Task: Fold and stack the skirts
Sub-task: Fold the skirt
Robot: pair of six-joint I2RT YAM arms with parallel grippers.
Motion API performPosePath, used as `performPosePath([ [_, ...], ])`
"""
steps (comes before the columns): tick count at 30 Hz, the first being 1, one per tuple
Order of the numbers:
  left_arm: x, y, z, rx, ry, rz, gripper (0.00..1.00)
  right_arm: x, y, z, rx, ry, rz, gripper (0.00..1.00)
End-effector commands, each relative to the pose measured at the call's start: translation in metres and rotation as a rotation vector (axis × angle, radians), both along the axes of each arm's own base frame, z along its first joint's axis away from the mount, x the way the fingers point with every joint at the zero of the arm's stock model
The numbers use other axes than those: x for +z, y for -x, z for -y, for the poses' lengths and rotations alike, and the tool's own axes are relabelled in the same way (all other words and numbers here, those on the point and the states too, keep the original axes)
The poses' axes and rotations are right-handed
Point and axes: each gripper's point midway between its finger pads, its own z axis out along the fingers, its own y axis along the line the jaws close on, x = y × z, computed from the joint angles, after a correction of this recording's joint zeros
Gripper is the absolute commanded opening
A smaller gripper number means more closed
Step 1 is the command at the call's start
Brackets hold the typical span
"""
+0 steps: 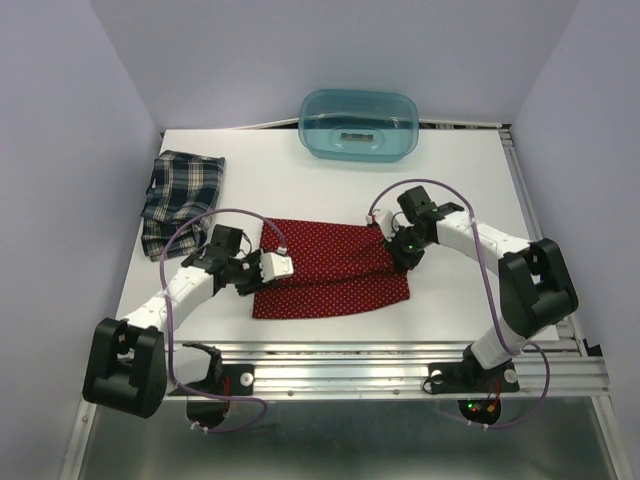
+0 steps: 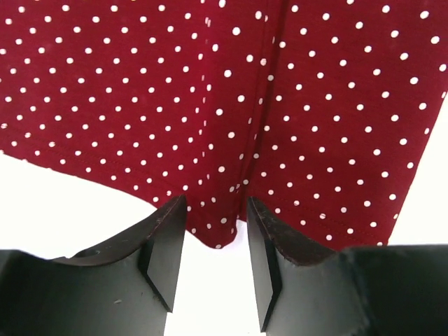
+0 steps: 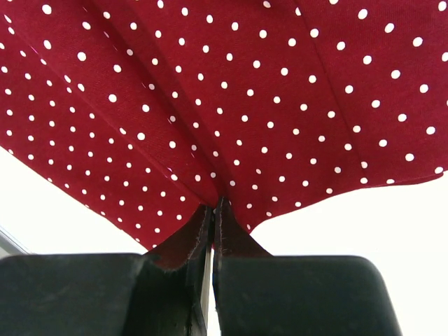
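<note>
The red skirt (image 1: 330,270) with tiny white dots lies spread on the white table (image 1: 300,190) between both arms. At its left edge, my left gripper (image 1: 262,275) is open. In the left wrist view its jaws (image 2: 215,213) stand apart, with a tip of the red skirt's (image 2: 224,105) hem lying loose between them. My right gripper (image 1: 390,248) is at the middle of the skirt's right edge. There it (image 3: 213,210) is shut on a pinch of the red skirt (image 3: 231,105). The plaid skirt (image 1: 180,195) lies bunched at the table's far left.
A translucent teal tub (image 1: 360,125) stands at the back centre of the table. The walls close in on the left, right and back. A metal rail (image 1: 400,365) runs along the near edge by the arm bases.
</note>
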Motion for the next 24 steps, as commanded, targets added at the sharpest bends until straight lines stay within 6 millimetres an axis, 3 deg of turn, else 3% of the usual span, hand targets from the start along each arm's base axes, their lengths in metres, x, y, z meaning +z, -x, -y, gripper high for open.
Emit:
performPosePath([
  [1,0.011,-0.007,0.003,-0.019,-0.007,0.027,0.51,0.001,0.003,0.001,0.007,0.008,0.02,0.01],
  [7,0.005,-0.006,0.004,-0.034,-0.037,-0.002,0.49,-0.001,0.005,-0.001,0.019,0.013,0.015,0.01],
  [17,-0.001,-0.002,0.001,-0.052,-0.081,-0.061,0.03,0.008,-0.004,-0.002,0.017,0.017,0.045,0.01],
  [20,0.014,-0.005,0.004,-0.047,-0.066,-0.055,0.0,0.017,-0.009,-0.001,0.014,0.025,0.064,0.01],
  [24,0.051,-0.008,0.007,-0.037,-0.029,0.004,0.0,0.041,-0.014,0.004,0.035,0.04,0.127,0.01],
])
